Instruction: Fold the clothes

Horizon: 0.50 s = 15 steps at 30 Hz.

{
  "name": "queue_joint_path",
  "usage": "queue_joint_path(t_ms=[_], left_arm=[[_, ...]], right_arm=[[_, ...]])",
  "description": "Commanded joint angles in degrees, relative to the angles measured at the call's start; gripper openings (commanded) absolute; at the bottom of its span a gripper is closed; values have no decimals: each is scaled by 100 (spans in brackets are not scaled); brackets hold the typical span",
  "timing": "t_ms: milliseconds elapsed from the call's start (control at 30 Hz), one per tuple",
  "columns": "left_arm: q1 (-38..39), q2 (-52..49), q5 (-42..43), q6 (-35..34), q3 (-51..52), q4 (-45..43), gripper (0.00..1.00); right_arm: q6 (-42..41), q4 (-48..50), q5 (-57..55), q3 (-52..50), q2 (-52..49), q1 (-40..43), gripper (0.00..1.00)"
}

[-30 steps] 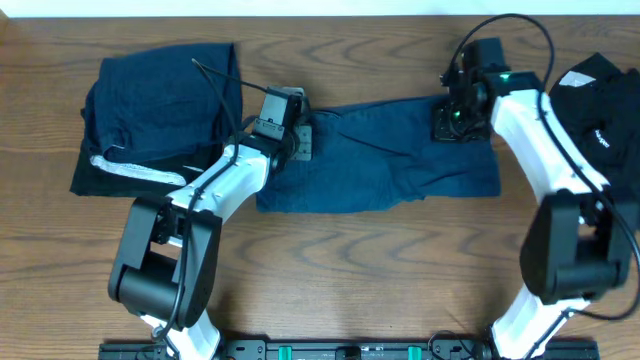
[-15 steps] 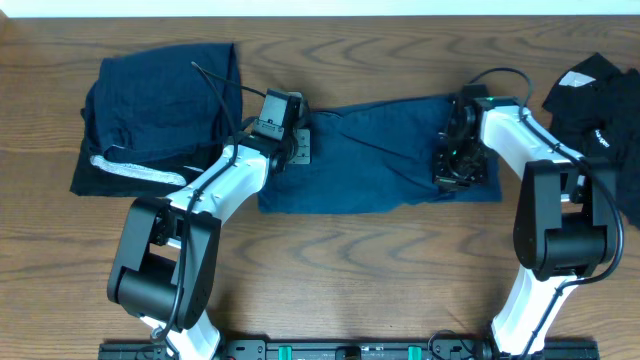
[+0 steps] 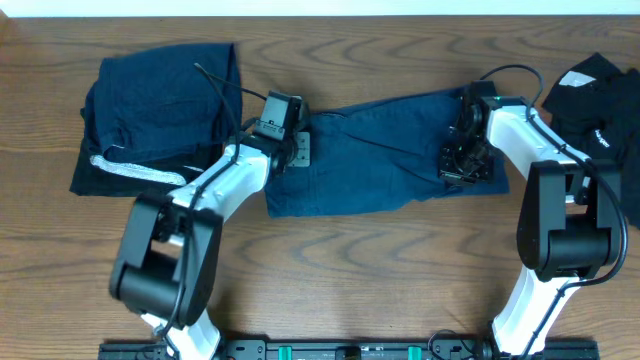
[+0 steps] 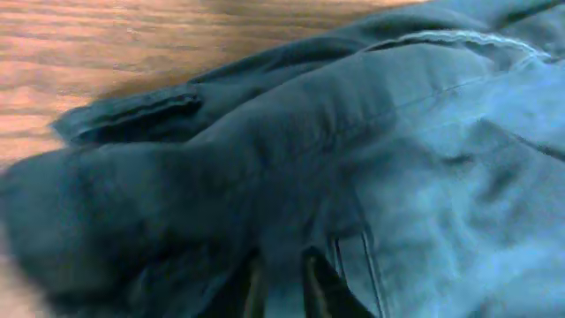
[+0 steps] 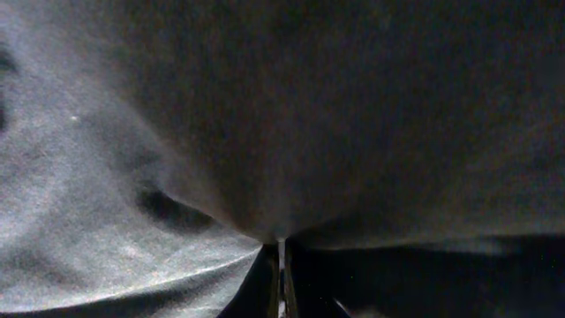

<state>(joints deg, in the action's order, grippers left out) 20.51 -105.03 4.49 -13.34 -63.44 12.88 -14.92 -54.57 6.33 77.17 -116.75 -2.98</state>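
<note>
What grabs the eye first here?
The navy shorts lie spread across the middle, with the left gripper at their left end and the right gripper pinching cloth near the right end. Next come a folded dark pile at the far left and a black garment at the right edge.

Navy-blue shorts point(image 3: 385, 160) lie spread on the wooden table point(image 3: 400, 270) (folded navy pile point(image 3: 160, 110) leftward, black garment point(image 3: 600, 95) rightward), with the left gripper point(image 3: 299, 151) and right gripper point(image 3: 459, 168) at their ends.
</note>
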Motion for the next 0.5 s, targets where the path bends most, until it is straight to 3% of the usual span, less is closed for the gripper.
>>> queue_joint_path(t_ms=[0, 100, 200, 333, 467], left_arm=[[-9, 774, -2, -2, -170, 264, 31], [-96, 1228, -2, 68, -173, 647, 56], [-267, 1384, 87, 92, -170, 1032, 69], [-496, 1233, 651, 308, -166, 1515, 73], [-538, 946, 691, 328, -166, 1801, 75]], right_arm=[[-92, 162, -393, -111, -188, -59, 7], [-92, 162, -393, -111, -188, -79, 8], [-94, 177, -391, -111, -188, -81, 9], [-96, 247, -328, -111, -188, -96, 10], [-96, 302, -264, -111, -188, -129, 11]])
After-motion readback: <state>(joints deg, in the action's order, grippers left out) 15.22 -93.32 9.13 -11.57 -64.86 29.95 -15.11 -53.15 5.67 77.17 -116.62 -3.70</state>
